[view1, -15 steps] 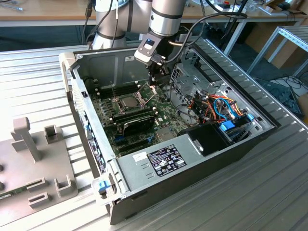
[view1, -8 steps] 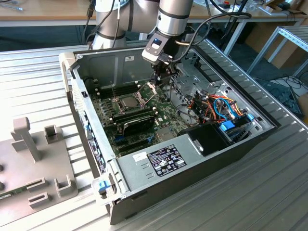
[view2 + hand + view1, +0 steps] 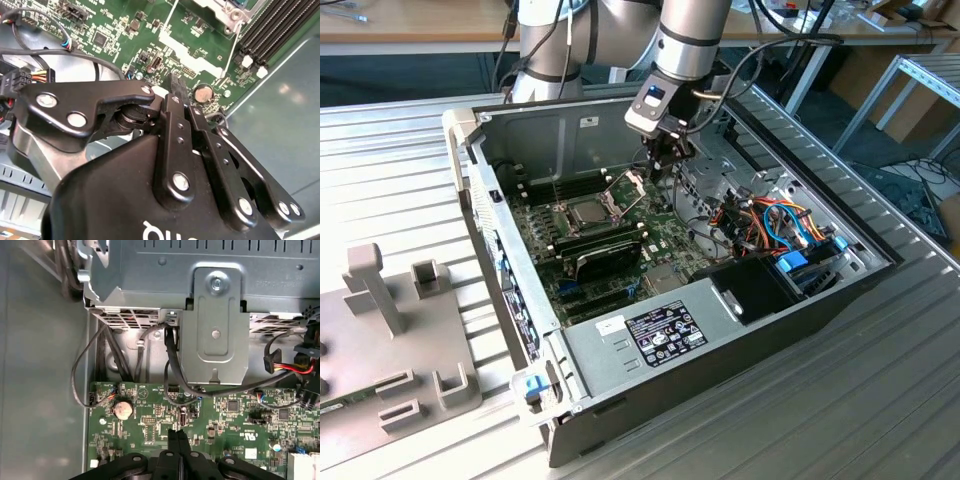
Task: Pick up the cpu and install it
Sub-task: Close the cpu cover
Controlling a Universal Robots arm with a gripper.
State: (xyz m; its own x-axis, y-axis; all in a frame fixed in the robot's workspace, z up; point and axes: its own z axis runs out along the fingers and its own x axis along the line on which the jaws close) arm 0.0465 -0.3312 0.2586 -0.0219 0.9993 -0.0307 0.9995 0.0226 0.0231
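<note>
The end effector (image 3: 657, 166) hung inside the open computer case (image 3: 560, 140). Its two fingers were pressed together and held nothing. In both wrist views the black fingertips (image 3: 173, 445) met just above the green motherboard (image 3: 545, 235), seemingly without touching it.

At the exterior view's left, grey fixture blocks (image 3: 380, 290) stood on the ribbed metal table (image 3: 400, 150) that also carried the case. Further along, the cpu (image 3: 584, 212) appeared to lie flat in its socket, though the angle made that hard to confirm. The hinged socket frame (image 3: 628, 186) stood raised between the cpu and the end effector. Beyond the arm lay a tangle of orange and blue cables (image 3: 775, 225), and at the far right a metal rack (image 3: 920, 90) stood on the floor.

The first wrist view added a coin cell (image 3: 122, 409) and a grey drive bracket (image 3: 215, 335). The second wrist view added the black memory slots (image 3: 280, 30).
</note>
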